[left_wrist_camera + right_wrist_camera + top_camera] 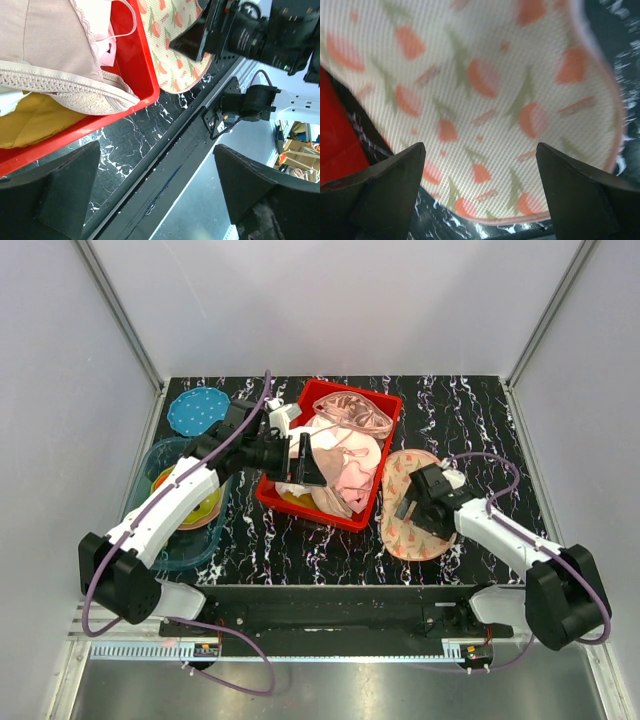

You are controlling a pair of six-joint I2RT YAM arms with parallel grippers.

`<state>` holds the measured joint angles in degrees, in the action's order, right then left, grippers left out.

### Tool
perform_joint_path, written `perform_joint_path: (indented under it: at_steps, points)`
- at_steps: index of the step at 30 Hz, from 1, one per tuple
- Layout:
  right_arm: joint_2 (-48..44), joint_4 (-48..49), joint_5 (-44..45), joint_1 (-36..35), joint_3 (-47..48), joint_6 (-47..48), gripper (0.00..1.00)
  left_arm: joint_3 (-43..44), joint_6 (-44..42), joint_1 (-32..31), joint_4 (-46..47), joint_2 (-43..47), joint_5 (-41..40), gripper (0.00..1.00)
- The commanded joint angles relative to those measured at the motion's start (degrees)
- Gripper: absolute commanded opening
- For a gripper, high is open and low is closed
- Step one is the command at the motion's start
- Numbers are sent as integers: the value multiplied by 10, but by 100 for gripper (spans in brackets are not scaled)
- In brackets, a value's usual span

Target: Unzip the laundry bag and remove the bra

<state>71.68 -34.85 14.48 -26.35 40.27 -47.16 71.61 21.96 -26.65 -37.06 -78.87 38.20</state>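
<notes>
2 claws, both spread wide and gripping nothing. Right claw [480, 147] hovers low over the bag [495, 95], which lies flat directly beneath its fingers, one edge just beside the bin [332, 125]. Left claw [156, 150] hangs high over the inside of the bin. The bra [45, 45] lies inside the bin, ahead of this claw and to its left, its lace band draped close to the rim. Task looks all but done. Risks: a right finger catching the bag's mesh on lifting and dragging it along; a left finger hooking the band or a loose strap [131, 22] and pulling the bra out over the rim.
</notes>
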Motion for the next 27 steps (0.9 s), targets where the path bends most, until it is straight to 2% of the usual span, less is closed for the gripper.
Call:
perform_joint_path:
  at_steps: [1,2,3,9,12,15,20,27]
  points:
    - [-22,-23,35,85,22,8,98,7,-12,2,4,29,-21,99]
    - [-26,-23,12,135,25,13,98,8,-11,2,6,27,-19,99]
    - [-30,-23,0,142,31,16,98,10,-10,2,6,20,-16,99]
    - [-63,-36,6,142,84,34,97,29,-2,1,8,8,-13,99]
    - [-96,-48,54,141,80,45,98,30,-2,2,8,24,-50,99]
    - [-127,-86,124,141,71,17,99,33,-4,11,-5,34,-78,99]
    - [-174,-154,151,141,80,-13,100,18,3,69,-5,64,-84,99]
    - [-251,-162,147,141,100,19,100,-7,6,165,6,129,-113,99]
